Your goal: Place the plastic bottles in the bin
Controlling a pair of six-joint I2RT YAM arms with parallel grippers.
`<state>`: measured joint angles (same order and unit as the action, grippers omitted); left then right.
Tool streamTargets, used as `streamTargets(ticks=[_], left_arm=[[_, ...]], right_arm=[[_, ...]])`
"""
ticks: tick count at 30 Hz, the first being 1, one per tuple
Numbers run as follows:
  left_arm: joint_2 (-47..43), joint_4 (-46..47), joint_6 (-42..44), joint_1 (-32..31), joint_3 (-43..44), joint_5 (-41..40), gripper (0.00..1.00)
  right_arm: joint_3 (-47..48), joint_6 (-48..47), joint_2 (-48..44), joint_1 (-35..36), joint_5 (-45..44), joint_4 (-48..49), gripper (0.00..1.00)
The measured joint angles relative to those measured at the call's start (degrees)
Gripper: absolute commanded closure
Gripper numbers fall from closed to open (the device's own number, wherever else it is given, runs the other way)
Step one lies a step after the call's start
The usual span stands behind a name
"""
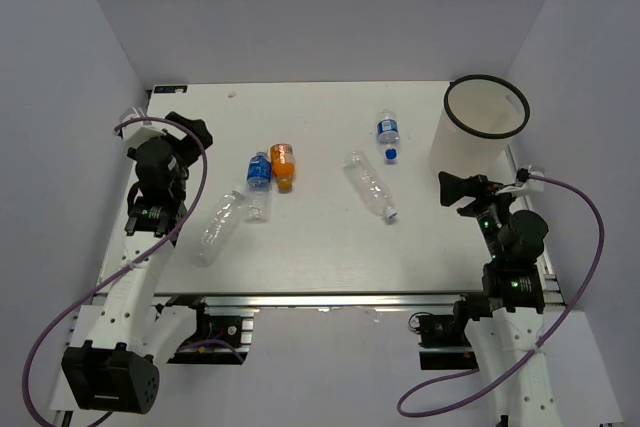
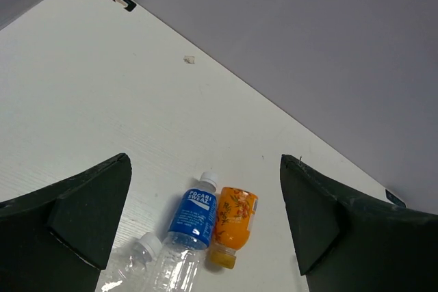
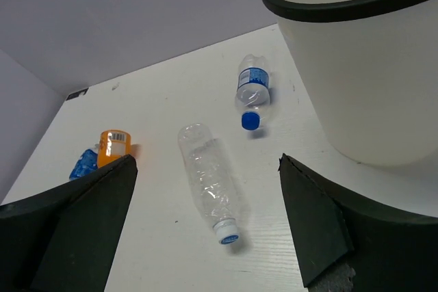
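Orange bottle (image 2: 233, 227) on the table (image 2: 102, 87), well ahead of the wide-spread, empty left hand (image 2: 204, 162).

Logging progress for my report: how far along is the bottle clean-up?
Nothing done: the bin shows no bottle inside. Nothing in hand: left claw and right claw are open, empty. Left to do, lying on the table: orange bottle, two blue-labelled bottles, two clear bottles.
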<state>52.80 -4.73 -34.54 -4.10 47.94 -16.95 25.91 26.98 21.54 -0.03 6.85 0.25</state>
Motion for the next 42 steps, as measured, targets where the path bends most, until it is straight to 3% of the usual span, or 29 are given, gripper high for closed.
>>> streamTargets(ticks=[8,12,18,23,28,34,37,39,42], left_arm=[[1.62,0.00,0.00,0.00,-0.02,2.84,0.02],[4.04,0.61,-0.02,0.00,-0.31,4.81,0.02],[9.03,0.22,0.00,0.00,-0.39,7.76,0.02],[11.41,-0.61,0.02,0.00,-0.37,8.90,0.02],[12.04,-1.77,0.02,0.00,-0.09,9.01,0.02],[12.15,-2.23,0.17,0.00,0.00,9.03,0.02],[12.15,-2.23,0.28,0.00,0.02,9.03,0.02],[12.17,-2.23,0.31,0.00,0.02,9.03,0.02],[12.46,-2.34,0.48,0.00,0.17,9.05,0.02]], right_arm=[[0.28,-0.09,5.88,0.33,15.23,5.90,0.11],[2.19,-1.20,16.24,7.58,16.72,7.04,0.11],[15.13,-8.33,36.28,29.40,1.46,-0.28,0.11],[27.74,-13.62,55.10,31.82,-13.27,-3.50,0.11],[34.58,-15.19,71.89,31.89,-20.15,-6.60,0.17],[35.78,-14.01,81.96,32.22,-22.60,-8.94,0.31],[36.35,-13.46,81.40,32.30,-22.53,-9.38,0.45],[36.33,-13.55,79.80,32.30,-21.59,-10.38,0.60],[36.39,-14.25,73.18,32.30,-19.45,-11.08,0.66]])
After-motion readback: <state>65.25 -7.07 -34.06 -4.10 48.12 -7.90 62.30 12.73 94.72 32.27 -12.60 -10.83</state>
